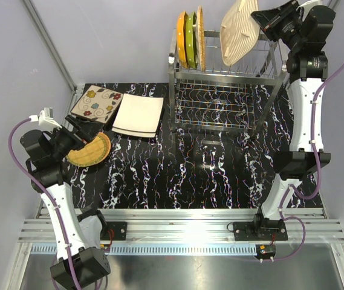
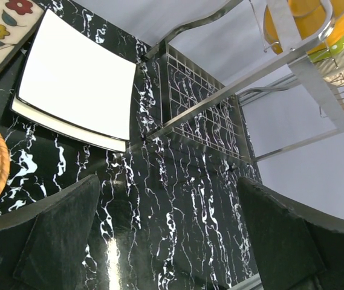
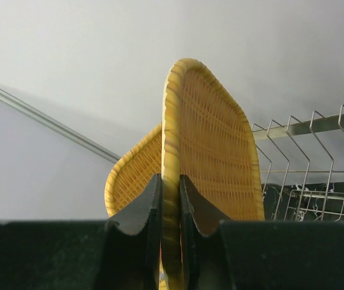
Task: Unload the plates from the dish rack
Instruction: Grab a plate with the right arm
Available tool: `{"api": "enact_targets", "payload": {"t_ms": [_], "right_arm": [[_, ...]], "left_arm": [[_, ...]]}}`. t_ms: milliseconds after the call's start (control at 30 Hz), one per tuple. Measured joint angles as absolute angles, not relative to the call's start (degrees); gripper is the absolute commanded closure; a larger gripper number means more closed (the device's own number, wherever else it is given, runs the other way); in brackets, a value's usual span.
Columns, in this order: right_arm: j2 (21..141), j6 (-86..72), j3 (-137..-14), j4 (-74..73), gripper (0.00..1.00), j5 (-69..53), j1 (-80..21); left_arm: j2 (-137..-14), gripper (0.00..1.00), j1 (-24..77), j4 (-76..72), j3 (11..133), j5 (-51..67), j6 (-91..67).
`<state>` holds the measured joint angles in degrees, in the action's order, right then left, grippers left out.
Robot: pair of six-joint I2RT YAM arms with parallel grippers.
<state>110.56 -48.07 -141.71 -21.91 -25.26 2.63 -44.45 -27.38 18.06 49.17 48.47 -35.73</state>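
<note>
Three stand upright in the top tier of the dish rack (image 1: 226, 78): orange plate (image 1: 182, 39), green plate (image 1: 190, 37), thin wicker plate (image 1: 200, 37). The raised right gripper (image 3: 172, 199) pinches the rim of a rounded-square wicker plate (image 1: 239, 31) above it; the low left gripper (image 2: 168, 241), fingers spread wide, hovers beside a round wicker plate (image 1: 93, 151)

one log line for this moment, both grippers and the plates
right gripper: shut on wicker plate at rack top | left gripper: open over table | rack plates: three | table plates: in three spots

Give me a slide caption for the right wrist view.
Right gripper pinching the wicker plate by its rim, dish rack beyond.
</note>
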Motion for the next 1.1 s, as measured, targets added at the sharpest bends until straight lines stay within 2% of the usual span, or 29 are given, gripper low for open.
{"api": "enact_targets", "payload": {"t_ms": [600,1100], "right_arm": [[109.10,-55.86,-140.79,-18.28,1.00,-30.85,4.19],[103.00,-60.05,-137.80,-18.09,1.00,-35.29,4.38]], "left_arm": [[-45.58,0.01,-26.55,14.37,49.17,50.65,-39.88],[-45.60,0.01,-26.17,13.17,49.17,50.94,-41.06]]}}
